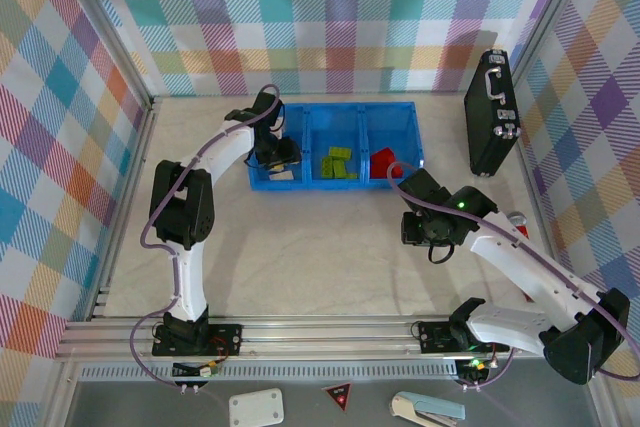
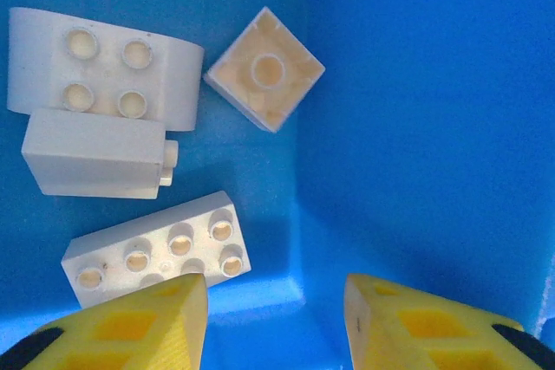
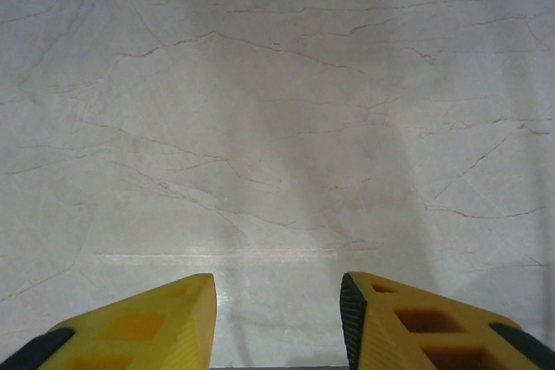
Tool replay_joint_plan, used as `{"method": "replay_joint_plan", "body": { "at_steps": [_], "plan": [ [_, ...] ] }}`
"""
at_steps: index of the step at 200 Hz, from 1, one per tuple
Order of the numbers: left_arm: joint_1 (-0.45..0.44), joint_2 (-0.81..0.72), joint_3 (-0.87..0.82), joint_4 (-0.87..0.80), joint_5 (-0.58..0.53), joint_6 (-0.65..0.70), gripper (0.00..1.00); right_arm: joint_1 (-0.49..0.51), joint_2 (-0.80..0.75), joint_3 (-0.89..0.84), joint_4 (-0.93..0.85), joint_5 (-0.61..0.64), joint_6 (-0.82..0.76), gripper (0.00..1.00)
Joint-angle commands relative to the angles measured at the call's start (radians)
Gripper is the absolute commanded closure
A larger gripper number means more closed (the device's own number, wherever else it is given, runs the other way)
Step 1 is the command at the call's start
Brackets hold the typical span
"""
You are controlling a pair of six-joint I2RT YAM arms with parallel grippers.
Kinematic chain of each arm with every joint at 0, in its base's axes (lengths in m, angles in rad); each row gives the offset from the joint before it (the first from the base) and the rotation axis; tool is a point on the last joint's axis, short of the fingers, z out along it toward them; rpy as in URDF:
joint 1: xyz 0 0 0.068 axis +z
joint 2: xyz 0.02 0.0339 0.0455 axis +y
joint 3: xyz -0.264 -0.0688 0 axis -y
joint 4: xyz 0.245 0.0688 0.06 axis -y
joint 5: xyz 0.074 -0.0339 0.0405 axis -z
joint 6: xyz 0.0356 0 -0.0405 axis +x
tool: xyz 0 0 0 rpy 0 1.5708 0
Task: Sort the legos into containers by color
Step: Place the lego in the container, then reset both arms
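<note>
My left tool (image 1: 275, 155) hangs over the left compartment of the long blue tray (image 1: 340, 107), which sits toward the far side of the bench (image 1: 300, 247). In the left wrist view, my left tool (image 2: 277, 301) is released: its two yellow fingers stand apart with nothing between them, above the blue floor and an inner wall of the compartment. Four cream bricks (image 2: 156, 251) lie on that floor. One is a long eight-stud brick just beyond my left finger, one lies on its side, one is a rounded four-stud piece, and one square brick is turned hollow side up.

From above, green bricks (image 1: 337, 164) fill the middle compartment and red bricks (image 1: 383, 160) lie in the right one.

My right tool (image 1: 418, 232) is near the tray's right front corner, over bare bench. In the right wrist view, my right tool (image 3: 277, 301) is also released, its fingers apart and empty above pale, veined bench surface (image 3: 277, 127).

A black case (image 1: 492, 112) lies to the right of the tray, apart from it.
</note>
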Motion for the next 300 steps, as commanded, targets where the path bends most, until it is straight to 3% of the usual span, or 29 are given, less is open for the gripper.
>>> {"method": "replay_joint_plan", "body": {
  "at_steps": [1,109,137,158,191,231,273,300],
  "plan": [
    [0.006,-0.051,0.013,0.027,0.034,-0.005,0.55,-0.003,-0.011,-0.001,-0.026,0.056,-0.002,0.55],
    [0.027,-0.467,-0.283,0.015,-0.241,0.09,0.48,-0.235,0.03,-0.042,0.188,0.059,-0.194,0.4],
    [0.052,-0.613,-0.447,0.084,-0.321,0.119,0.34,-0.295,0.054,-0.077,0.286,0.088,-0.231,0.22],
    [0.065,-0.72,-0.592,0.168,-0.397,0.144,0.22,-0.342,0.074,-0.109,0.358,0.12,-0.243,0.0],
    [0.076,-0.826,-0.757,0.261,-0.507,0.138,0.0,-0.404,0.076,-0.193,0.551,0.136,-0.295,0.01],
    [0.081,-0.861,-0.909,0.392,-0.709,0.135,0.0,-0.485,0.127,-0.286,0.807,0.204,-0.347,0.01],
    [0.099,-0.857,-1.053,0.664,-0.743,0.245,0.01,-0.554,0.153,-0.48,1.273,0.166,-0.466,0.01],
    [0.154,-0.837,-1.135,0.853,-0.62,0.302,0.01,-0.591,0.203,-0.553,1.516,0.095,-0.498,0.01]
  ]
}}
